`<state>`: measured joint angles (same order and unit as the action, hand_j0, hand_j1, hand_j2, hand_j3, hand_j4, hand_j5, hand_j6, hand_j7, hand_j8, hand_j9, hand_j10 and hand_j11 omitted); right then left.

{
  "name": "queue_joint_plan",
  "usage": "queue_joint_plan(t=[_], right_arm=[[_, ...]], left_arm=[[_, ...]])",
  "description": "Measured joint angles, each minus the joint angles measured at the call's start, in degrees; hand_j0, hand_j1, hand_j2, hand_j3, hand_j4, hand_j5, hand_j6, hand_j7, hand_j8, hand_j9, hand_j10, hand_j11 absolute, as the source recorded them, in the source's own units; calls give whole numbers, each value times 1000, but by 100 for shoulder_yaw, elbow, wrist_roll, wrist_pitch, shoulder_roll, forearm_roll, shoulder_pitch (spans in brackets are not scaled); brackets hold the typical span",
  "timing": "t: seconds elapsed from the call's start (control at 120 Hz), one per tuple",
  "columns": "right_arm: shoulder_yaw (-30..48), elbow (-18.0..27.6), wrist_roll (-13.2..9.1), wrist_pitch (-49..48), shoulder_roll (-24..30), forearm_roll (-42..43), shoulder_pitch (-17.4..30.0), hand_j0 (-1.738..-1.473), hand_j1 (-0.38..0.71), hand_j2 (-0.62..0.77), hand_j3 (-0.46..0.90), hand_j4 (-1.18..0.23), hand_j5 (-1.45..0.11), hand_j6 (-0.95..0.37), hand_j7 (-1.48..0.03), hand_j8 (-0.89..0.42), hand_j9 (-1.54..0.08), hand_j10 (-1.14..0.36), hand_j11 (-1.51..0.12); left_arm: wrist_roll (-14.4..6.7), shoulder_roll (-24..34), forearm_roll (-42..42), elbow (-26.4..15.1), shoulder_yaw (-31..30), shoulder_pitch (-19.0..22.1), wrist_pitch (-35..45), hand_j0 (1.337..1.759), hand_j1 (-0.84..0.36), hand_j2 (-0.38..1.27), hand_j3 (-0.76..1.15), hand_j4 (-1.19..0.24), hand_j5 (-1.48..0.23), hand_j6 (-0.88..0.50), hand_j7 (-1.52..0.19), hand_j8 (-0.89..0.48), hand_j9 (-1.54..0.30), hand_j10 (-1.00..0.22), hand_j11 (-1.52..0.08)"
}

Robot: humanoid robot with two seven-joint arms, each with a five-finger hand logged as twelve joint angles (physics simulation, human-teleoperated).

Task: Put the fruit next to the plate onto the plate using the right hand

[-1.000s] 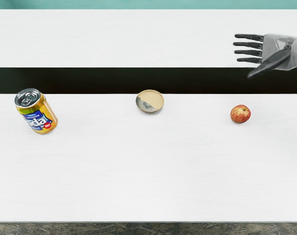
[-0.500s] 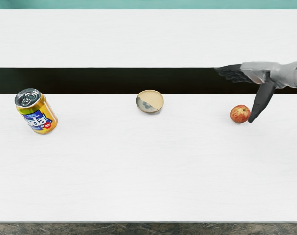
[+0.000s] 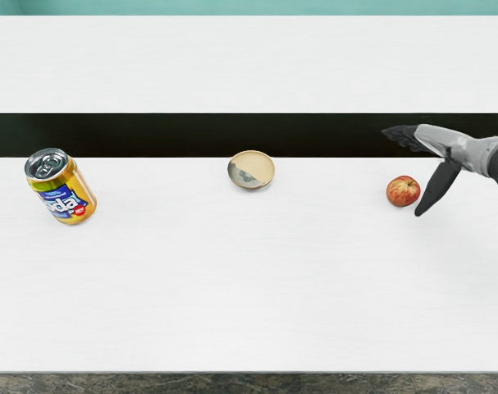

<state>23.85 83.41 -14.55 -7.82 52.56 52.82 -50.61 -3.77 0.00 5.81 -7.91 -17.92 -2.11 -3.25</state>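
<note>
Comparing against a second ago, find can (image 3: pixel 60 187) at far left, plate (image 3: pixel 251 170) at centre and apple (image 3: pixel 403 191) well right of plate, all unmoved on worktop (image 3: pixel 249 279). Note right hand (image 3: pixel 441 144) brought down from high over the rear strip to apple level, then shifted slightly lower and rightward. Read as: approach nearly complete, no grasp made, transfer not begun. Observe fingers (image 3: pixel 400 134) spread open, holding nothing, stretched leftward behind and above apple. Observe thumb (image 3: pixel 436 185) angled down, tip just right of apple, with a thin gap. Treat apple as lying between thumb and fingers but not enclosed. Expect to need lowering over apple and closing before any lift toward plate.
</note>
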Motion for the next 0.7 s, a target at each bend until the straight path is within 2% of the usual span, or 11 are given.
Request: queue_joint_plan(t=[0.283, 0.7], right_arm=[[-29, 3, 26, 1072, -279, 423, 522, -1658, -146, -31, 0, -177, -224, -180, -223, -178, -224, -176, -223], [-306, -38, 48, 1905, -469, 662, 824, -1658, 36, -60, 0, -328, -421, -331, -421, -329, -421, -328, -421]], left_arm=[[0, 0, 1, 0, 0, 0, 0, 1658, 55, 49, 0, -245, -318, -245, -318, -245, -318, -245, -318], [0, 0, 0, 0, 0, 0, 0, 1658, 55, 49, 0, -245, -318, -245, -318, -245, -318, -245, -318]])
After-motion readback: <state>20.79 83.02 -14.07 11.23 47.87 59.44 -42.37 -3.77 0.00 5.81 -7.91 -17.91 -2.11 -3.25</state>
